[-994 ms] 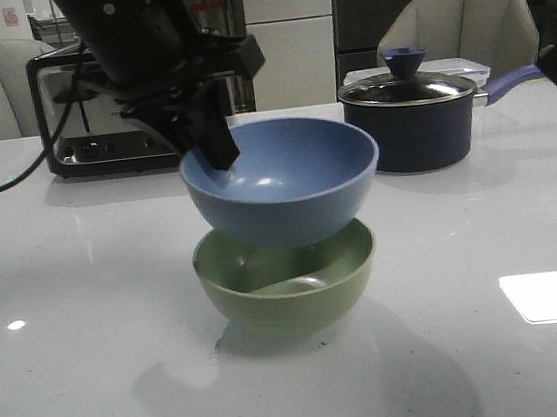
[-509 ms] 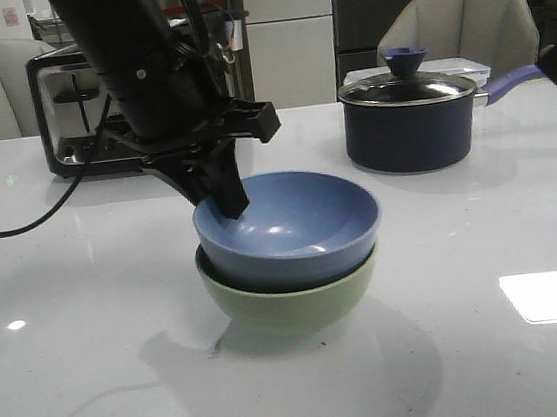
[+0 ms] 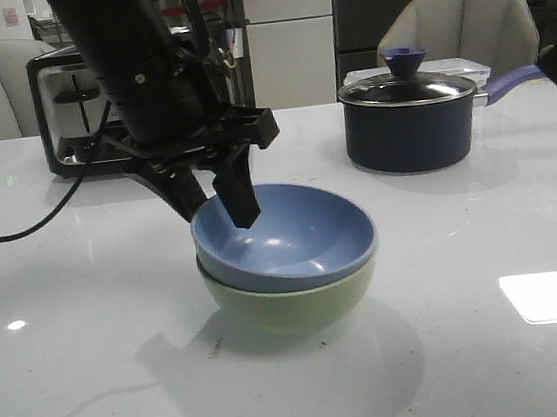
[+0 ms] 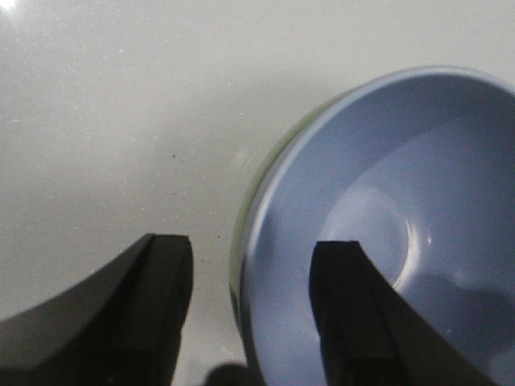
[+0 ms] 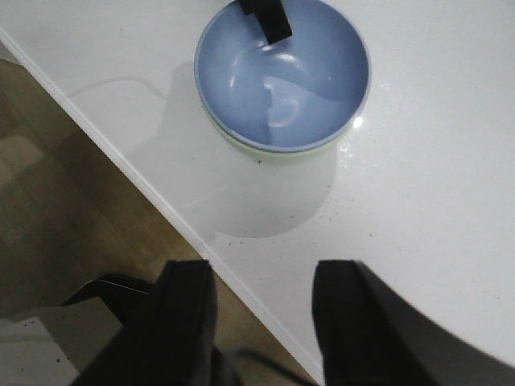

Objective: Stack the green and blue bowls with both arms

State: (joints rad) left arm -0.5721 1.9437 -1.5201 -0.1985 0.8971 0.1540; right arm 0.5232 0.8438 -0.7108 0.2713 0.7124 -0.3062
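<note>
The white table (image 3: 484, 245) spreads wide and bare all round the stack, with open surface in front, to the left and to the right of it. From the right wrist view the table's near edge (image 5: 145, 181) runs diagonally close by the bowls, wood floor (image 5: 56, 185) beyond it, so on that side the room is tight. At the back a toaster (image 3: 72, 116) stands on the left, and a dark navy lidded pot (image 3: 411, 118) sits back right, well apart from the bowls.

Centre table: the blue bowl (image 3: 286, 233) is nested in the green bowl (image 3: 294, 302), sitting a touch tilted, its rim a little above the green rim, and both upright.

Left arm (image 3: 137, 74) comes down from the upper left. Its left gripper (image 4: 249, 301) is spread apart, straddling the blue bowl's rim: one finger (image 4: 354, 322) hangs inside the bowl, the other (image 4: 149, 305) outside over bare table, and clear gaps show on both sides of the rim, so nothing is clamped.

The right gripper (image 5: 257, 322) hovers high and off past the table edge, well apart from the stack, fingers parted and carrying nothing.
</note>
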